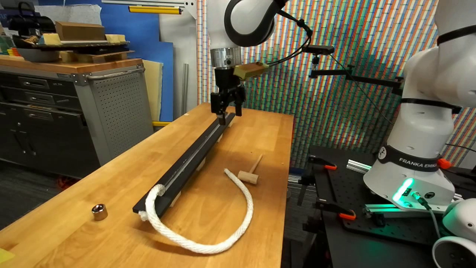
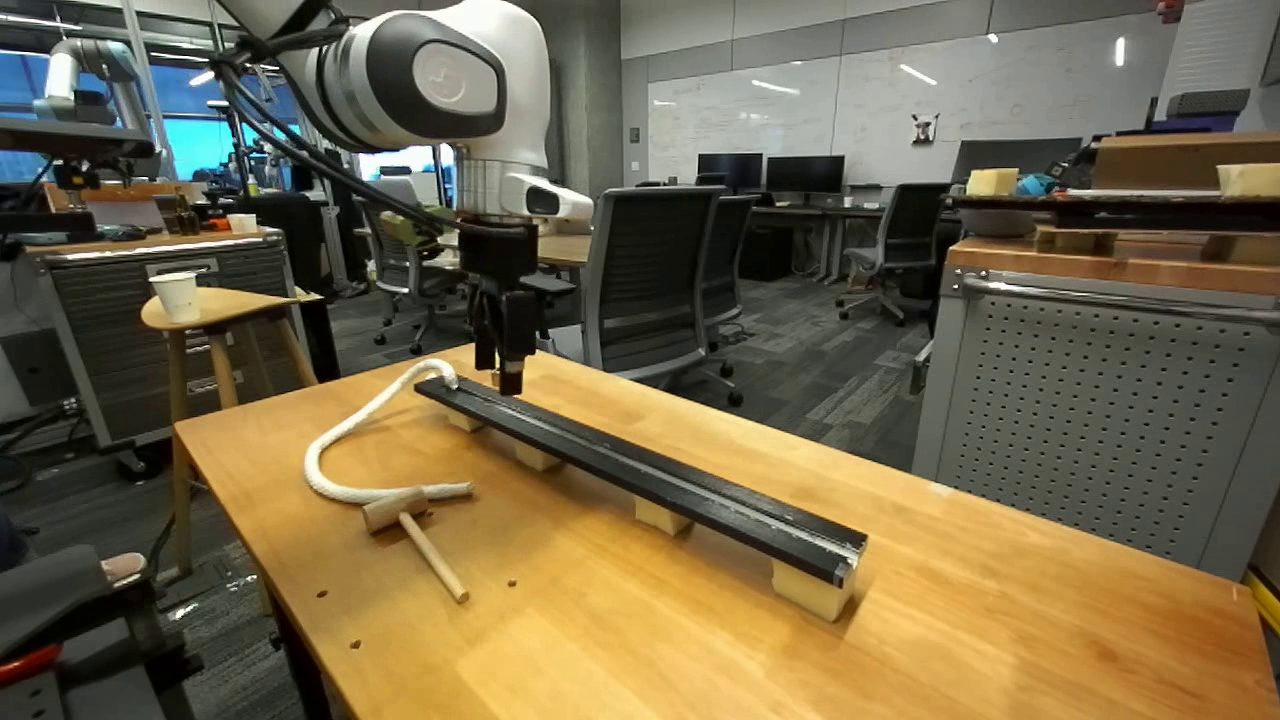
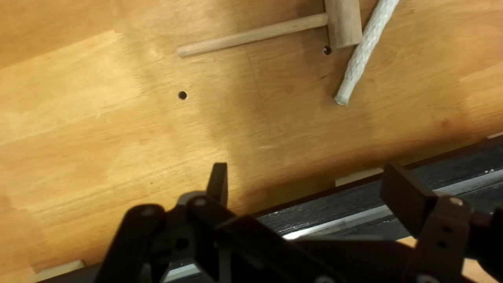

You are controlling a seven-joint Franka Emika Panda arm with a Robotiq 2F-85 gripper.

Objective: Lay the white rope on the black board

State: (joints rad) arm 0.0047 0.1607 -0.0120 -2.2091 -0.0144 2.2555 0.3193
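Crossing the near end of the black board (image 1: pixel 196 153) in an exterior view (tied there or loose, cannot tell), the white rope (image 1: pixel 208 249) curves right over the bench (image 1: pixel 256 137), its free tip (image 3: pixel 346 91) near the mallet (image 1: pixel 248 177). Hand (image 1: pixel 230 117) spread, holding nothing, above the board. Rope judged light, pliable; grip just behind the tip.

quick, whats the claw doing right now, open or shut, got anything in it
Claw: open, jaws well apart, holding nothing; it hangs above the black board.
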